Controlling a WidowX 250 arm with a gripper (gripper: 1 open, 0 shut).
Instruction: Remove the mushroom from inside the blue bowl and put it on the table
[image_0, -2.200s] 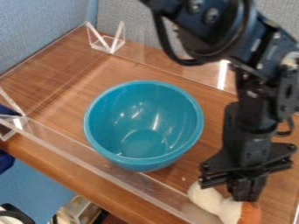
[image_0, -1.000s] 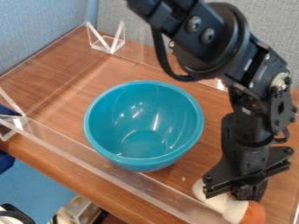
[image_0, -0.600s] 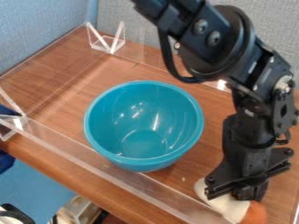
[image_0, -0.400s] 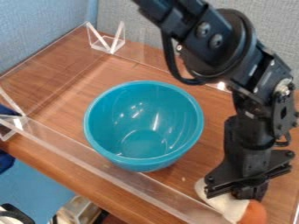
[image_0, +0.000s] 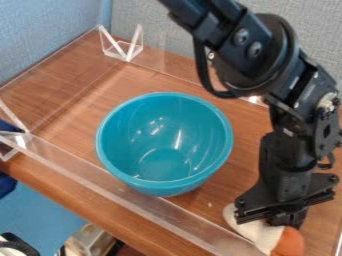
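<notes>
The mushroom (image_0: 257, 234) lies low at the table's front right corner, its cream stem to the left and its orange cap to the right. My gripper (image_0: 275, 224) points straight down onto it, and its black fingers look shut on the mushroom, hiding its middle. The blue bowl (image_0: 120, 158) stands to the left of the gripper, apart from it, with nothing inside. The reddish-brown table (image_0: 74, 92) carries both.
Low clear acrylic walls (image_0: 80, 160) run along the table's edges, and the front one passes just before the bowl and the mushroom. Clear triangular brackets (image_0: 120, 43) stand at the back corner. My black arm (image_0: 247, 50) arches over the right side.
Since the earliest frame the gripper has sunk a little toward the table with the mushroom. Over the last second it has stayed in place; the bowl has not moved.
</notes>
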